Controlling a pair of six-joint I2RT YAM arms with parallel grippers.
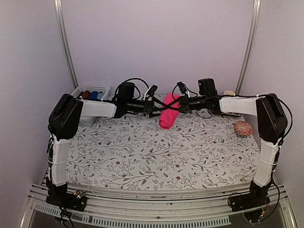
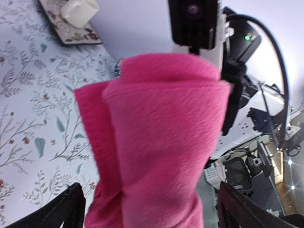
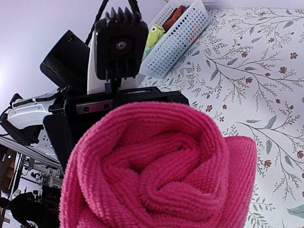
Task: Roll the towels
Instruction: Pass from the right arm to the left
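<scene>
One hot pink towel (image 1: 167, 114) — already rolled — hangs pinched in your right end effector (image 1: 183, 105) above the far side of the table (image 1: 142, 156); your left end effector (image 1: 155, 103) is spread wide. Whether more rolling remains — unclear.

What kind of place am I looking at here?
Probably a robot test booth in a lab: left arm and right arm bolted at a flower-patterned table, plain walls around, a pink towel between them.

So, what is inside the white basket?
A dark red roll, a blue roll and a lime-yellow roll. The basket walls hide whatever lies lower down.
</scene>
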